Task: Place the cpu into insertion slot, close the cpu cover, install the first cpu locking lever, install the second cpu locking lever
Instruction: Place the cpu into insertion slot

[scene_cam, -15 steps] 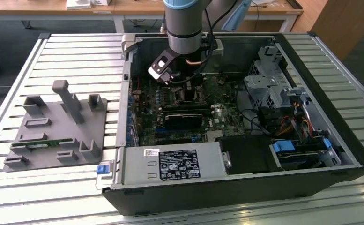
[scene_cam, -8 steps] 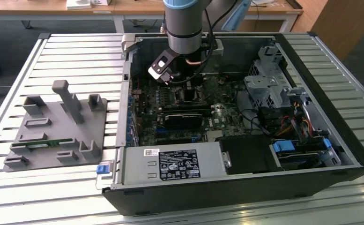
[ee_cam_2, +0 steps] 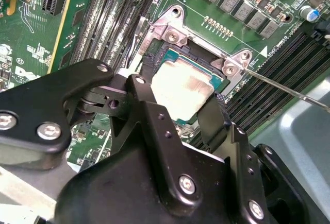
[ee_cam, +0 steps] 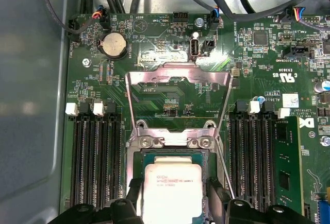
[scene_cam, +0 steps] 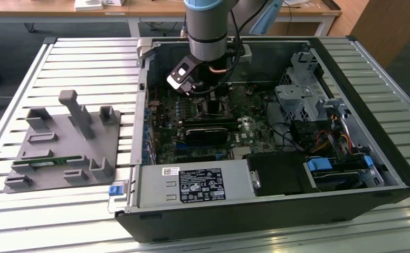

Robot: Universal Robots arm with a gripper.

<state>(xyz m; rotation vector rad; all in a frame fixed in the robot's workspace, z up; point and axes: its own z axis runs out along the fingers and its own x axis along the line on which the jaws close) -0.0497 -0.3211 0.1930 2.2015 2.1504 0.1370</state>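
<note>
In the exterior view we see an open black computer case (scene_cam: 261, 219) lying on a slatted metal table (scene_cam: 64, 58). The arm (scene_cam: 206, 31) reaches down into the case, and its gripper (scene_cam: 213, 99) is low over the green circuit board (scene_cam: 250, 129). On the exterior view's left, a grey fixture block (scene_cam: 57, 153) sits on the table, well apart from the arm.

In the second wrist view we look past the gripper's black fingers (ee_cam_2: 147, 82) to the cpu (ee_cam_2: 181, 92). Its silver top faces up, and it lies inside the silver rim of the insertion slot (ee_cam_2: 167, 28). The fingers are spread wide, one against each of two opposite edges of the cpu. A thin locking lever (ee_cam_2: 281, 86) slants away from one corner of the slot.

In the first wrist view we see the cpu cover (ee_cam: 178, 72) swung open, off the slot, with the board showing through its square window. Long black memory slots (ee_cam: 95, 157) flank the slot on both sides. A round coin battery (ee_cam: 114, 45) sits beyond the cover.
</note>
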